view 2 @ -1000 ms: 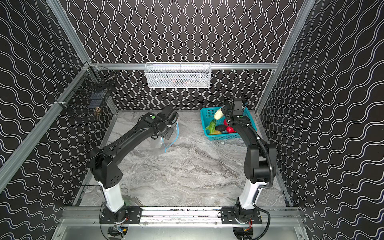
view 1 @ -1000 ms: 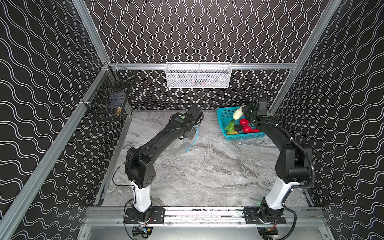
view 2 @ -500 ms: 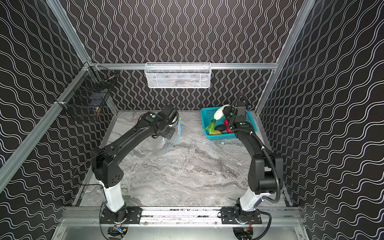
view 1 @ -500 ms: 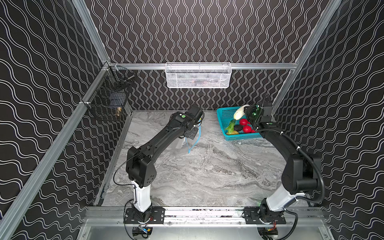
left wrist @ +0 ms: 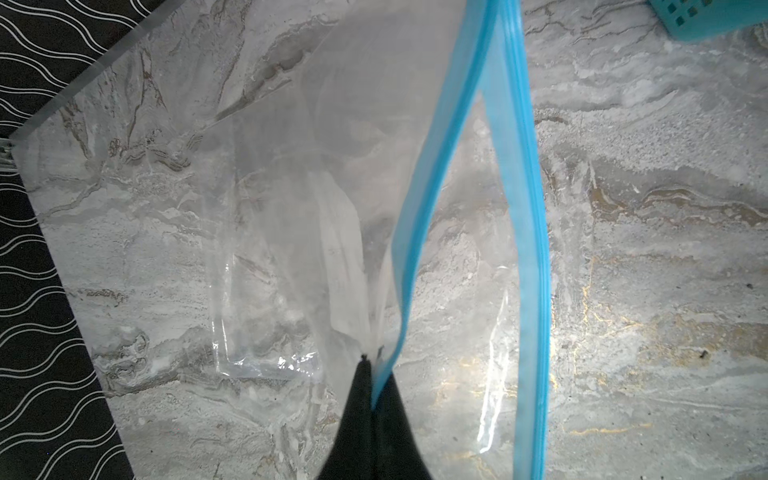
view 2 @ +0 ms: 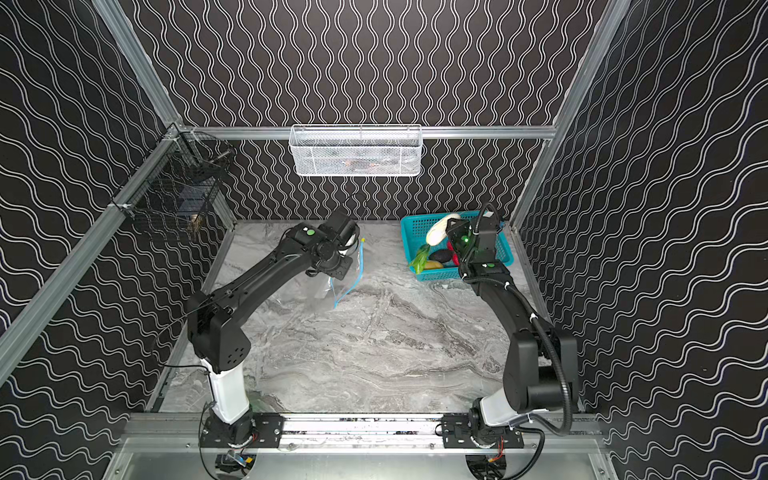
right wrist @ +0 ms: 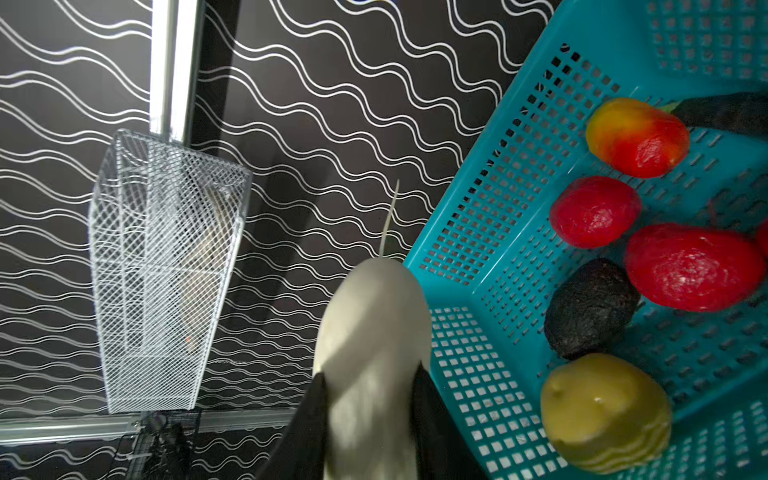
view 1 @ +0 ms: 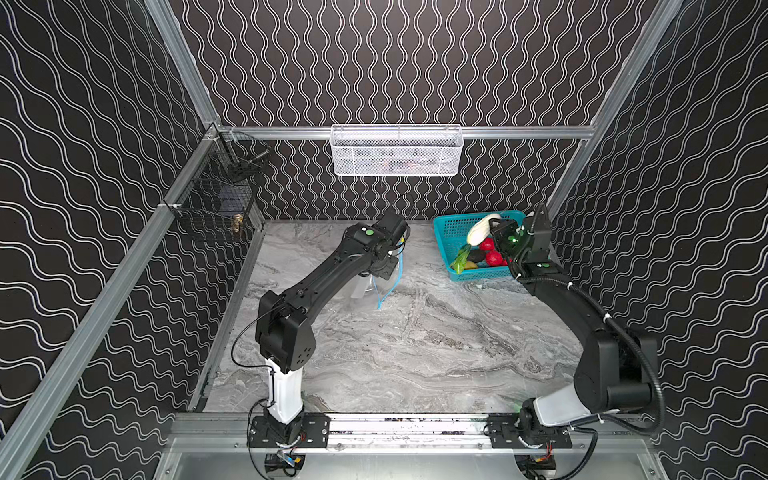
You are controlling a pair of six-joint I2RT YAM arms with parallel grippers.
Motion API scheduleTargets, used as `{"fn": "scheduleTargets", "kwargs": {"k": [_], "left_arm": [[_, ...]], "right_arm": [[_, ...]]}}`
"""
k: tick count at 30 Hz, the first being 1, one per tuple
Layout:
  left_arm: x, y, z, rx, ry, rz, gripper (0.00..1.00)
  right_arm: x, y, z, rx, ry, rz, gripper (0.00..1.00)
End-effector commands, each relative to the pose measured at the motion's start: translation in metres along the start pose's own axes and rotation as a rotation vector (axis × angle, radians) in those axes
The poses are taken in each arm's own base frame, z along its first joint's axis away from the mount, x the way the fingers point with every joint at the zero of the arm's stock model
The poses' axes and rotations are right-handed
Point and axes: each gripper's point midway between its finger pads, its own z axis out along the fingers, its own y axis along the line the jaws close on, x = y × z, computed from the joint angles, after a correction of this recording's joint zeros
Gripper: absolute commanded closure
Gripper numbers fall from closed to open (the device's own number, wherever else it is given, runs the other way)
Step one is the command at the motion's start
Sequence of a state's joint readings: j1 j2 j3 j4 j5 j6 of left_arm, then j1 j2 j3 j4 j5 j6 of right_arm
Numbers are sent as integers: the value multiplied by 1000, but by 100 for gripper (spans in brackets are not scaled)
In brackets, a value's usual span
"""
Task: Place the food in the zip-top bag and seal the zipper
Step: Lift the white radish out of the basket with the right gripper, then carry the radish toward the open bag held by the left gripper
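Observation:
The clear zip-top bag (left wrist: 291, 208) hangs from my left gripper (left wrist: 372, 365), which is shut on one lip of its mouth; the bag's lower end rests on the marble table. The light-blue zipper (left wrist: 519, 208) stands parted, and both top views show it (view 1: 388, 286) (view 2: 351, 286) with its yellow slider (view 2: 362, 240) at the upper end. My right gripper (right wrist: 370, 378) is shut on the white oblong food (right wrist: 374, 324), held above the teal basket's (right wrist: 498, 208) near-left corner. Red fruits (right wrist: 594, 212), an orange-red piece (right wrist: 638, 137), a dark one (right wrist: 590, 307) and a yellow potato-like one (right wrist: 602, 411) lie in the basket.
The teal basket (view 1: 449, 232) stands at the back right, close to the side wall. A white mesh basket (view 1: 397, 151) hangs on the back rail. A black wire basket (view 1: 216, 203) hangs on the left wall. Marble table (view 1: 415, 353) stretches between the arms.
The right arm's elbow has swung outward to the right and its wrist has turned, with the white food still held over the basket. The left arm and the bag have barely shifted.

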State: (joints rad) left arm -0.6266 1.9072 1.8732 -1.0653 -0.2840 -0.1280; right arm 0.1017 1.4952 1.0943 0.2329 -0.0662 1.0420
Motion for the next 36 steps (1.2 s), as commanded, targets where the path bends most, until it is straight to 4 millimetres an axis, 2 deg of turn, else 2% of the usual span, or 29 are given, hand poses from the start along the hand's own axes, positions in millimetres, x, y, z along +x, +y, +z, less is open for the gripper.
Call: {"fn": "scheduleTargets", "kwargs": {"k": [1, 6, 8, 10, 15, 22, 25, 27, 36], "left_arm": [[-1, 0, -4, 9, -9, -4, 100], [1, -2, -6, 26, -7, -2, 100], [3, -5, -8, 45, -12, -2, 100], [5, -8, -9, 67, -15, 1, 100], [5, -11, -8, 79, -6, 1, 100], [3, -14, -9, 99, -3, -1, 100], [-1, -16, -17, 121, -20, 6, 100], [-3, -15, -21, 123, -30, 5, 100], [-3, -19, -23, 144, -26, 18, 100]], "right_arm": [[1, 31, -11, -124, -19, 16, 95], [12, 49, -27, -196, -35, -27, 95], [18, 42, -32, -204, -42, -18, 95], [25, 45, -38, -244, -49, -14, 95], [56, 70, -46, -352, -41, -40, 97], [90, 100, -49, -488, -34, -52, 97], [96, 102, -47, -501, -41, -53, 98], [107, 107, -50, -524, -36, -50, 98], [124, 130, -55, -632, -55, -38, 100]]}}
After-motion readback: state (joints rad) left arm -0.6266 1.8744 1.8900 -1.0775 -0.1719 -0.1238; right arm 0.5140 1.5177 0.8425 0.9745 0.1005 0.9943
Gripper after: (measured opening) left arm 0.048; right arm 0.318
